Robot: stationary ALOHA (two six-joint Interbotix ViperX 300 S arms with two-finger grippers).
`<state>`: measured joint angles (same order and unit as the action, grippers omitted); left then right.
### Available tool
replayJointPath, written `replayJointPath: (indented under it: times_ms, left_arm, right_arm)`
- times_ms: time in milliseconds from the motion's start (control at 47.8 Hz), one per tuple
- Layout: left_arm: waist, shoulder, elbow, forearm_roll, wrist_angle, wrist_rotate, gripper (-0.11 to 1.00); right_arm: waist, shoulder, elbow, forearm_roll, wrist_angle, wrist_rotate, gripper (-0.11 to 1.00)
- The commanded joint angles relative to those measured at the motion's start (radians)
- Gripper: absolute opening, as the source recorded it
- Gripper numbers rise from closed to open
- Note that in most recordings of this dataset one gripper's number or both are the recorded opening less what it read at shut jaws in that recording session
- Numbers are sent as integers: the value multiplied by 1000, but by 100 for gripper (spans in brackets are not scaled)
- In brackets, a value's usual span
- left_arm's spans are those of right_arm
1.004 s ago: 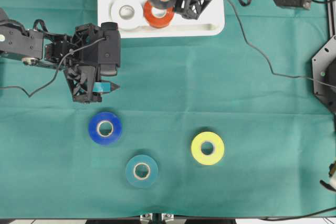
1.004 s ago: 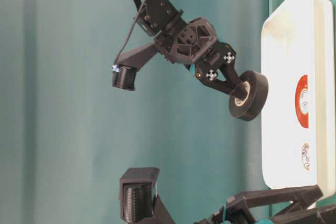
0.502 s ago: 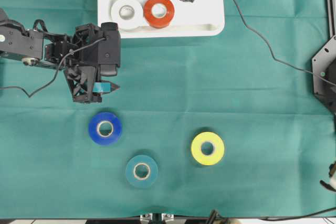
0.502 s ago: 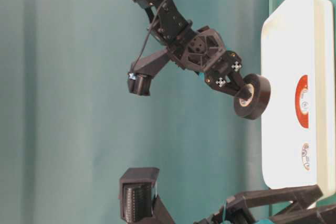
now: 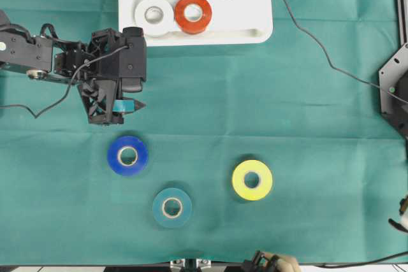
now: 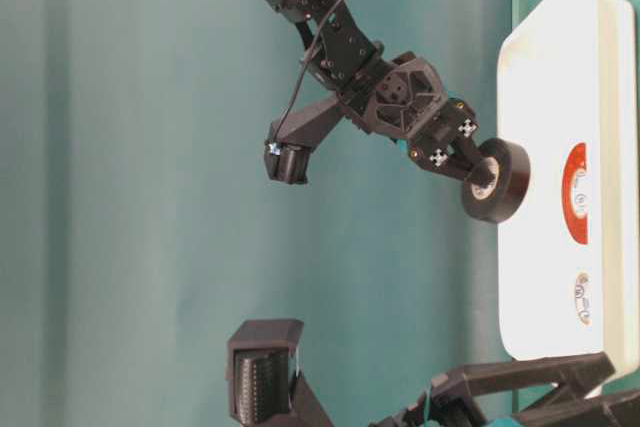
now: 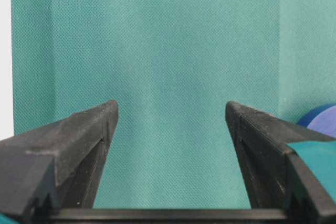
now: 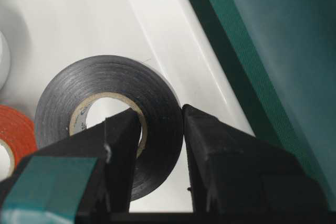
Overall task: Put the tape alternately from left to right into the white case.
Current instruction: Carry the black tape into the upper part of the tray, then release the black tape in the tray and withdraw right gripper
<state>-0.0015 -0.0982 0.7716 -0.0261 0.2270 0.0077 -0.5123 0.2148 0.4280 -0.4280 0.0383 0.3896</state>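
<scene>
Over the white case (image 8: pixel 157 30), the right gripper (image 8: pixel 160 145) pinches the black tape roll's (image 8: pixel 157 114) wall, which the overhead view crops; the left gripper (image 7: pixel 170 124) stands spread.

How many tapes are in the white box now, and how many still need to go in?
Two are in: the white tape and red-orange tape lie in the white case. The right gripper holds the black tape over the case. The blue tape, teal tape and yellow tape wait on the cloth.
</scene>
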Motion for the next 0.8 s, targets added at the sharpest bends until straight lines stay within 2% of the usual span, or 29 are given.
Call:
replayJointPath:
  times_ms: [0,146,188,335,774]
  left_arm:
    - [-2,-14,-12,-2,-6,-2,91]
    - [-2,-14,-12,-2,-6,-5,91]
    - [-2,-14,-12,-2,-6,-6,91]
    - [-2,-14,-12,-2,-8,-9,91]
    - [-2,-14,-12,-2,-8,-9,91]
  right_arm:
    - [2,-18,-21,-2,-11,6,30]
    - [2,-18,-21,0,-11,8,73]
    - [2,-18,-21,-2,-11,8,81]
    - [2,-18,-17,0,-9,11,72]
    - [2,-18,-14,-2,-6,12,71]
